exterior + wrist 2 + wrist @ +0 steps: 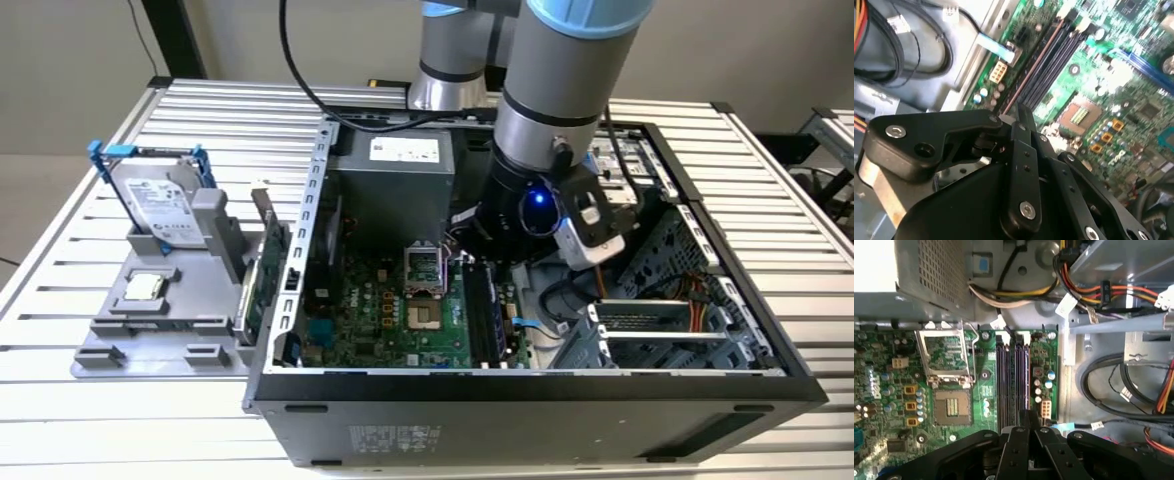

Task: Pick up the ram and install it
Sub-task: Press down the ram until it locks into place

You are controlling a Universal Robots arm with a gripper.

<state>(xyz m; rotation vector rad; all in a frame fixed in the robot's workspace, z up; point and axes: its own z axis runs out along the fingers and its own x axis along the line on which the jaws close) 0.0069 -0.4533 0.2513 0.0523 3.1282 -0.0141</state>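
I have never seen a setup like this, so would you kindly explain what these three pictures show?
A robot arm reaches into an open computer case lying on a slatted metal table. The exterior view comes from a camera off the arm; both wrist views ride on it, looking past its black gripper at the green motherboard. The gripper sits over the black memory slots, its jaws closed and empty, with a thin dark ram stick lying along one slot. Beside the case, a grey stand holds a silver hard drive with blue rails.

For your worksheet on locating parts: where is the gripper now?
The gripper is inside the case, over the memory slots, to the exterior view's right of the CPU socket.
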